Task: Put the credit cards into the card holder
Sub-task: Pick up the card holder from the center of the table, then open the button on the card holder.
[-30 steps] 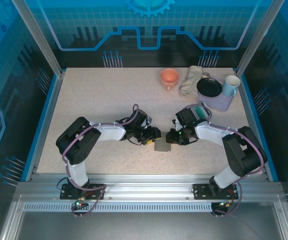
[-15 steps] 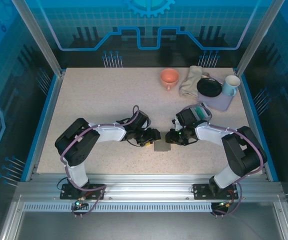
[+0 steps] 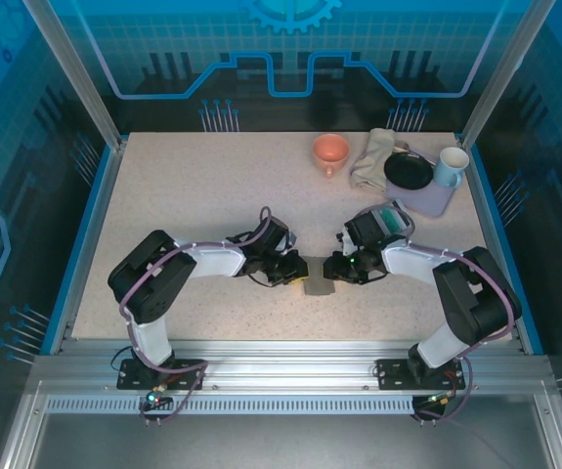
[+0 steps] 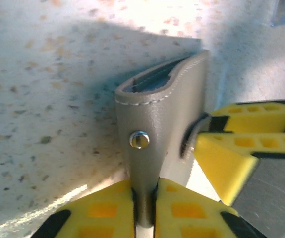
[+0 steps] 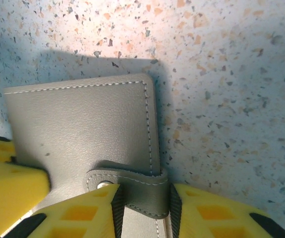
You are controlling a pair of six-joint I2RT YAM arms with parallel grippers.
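The grey leather card holder (image 3: 317,285) lies mid-table between both arms. My left gripper (image 4: 144,191) is shut on its near edge, just below the metal stud (image 4: 140,140); in the top view the left gripper (image 3: 295,271) is at the holder's left side. My right gripper (image 5: 142,198) is shut on the holder's strap (image 5: 142,186), at the right side of the card holder (image 5: 83,129); in the top view the right gripper (image 3: 335,268) meets it there. A thin bluish edge (image 4: 152,82) shows in the holder's mouth. A teal-green credit card (image 3: 390,214) peeks out behind the right arm.
At the back right stand an orange cup (image 3: 330,151), a crumpled cloth (image 3: 370,158), a black dish (image 3: 409,171), a pale blue mug (image 3: 450,166) and a lavender tray (image 3: 432,202). Blue rails line the table's sides.
My left gripper has closed on the card holder's edge. The right gripper keeps its hold on the strap, and both arms have barely moved.
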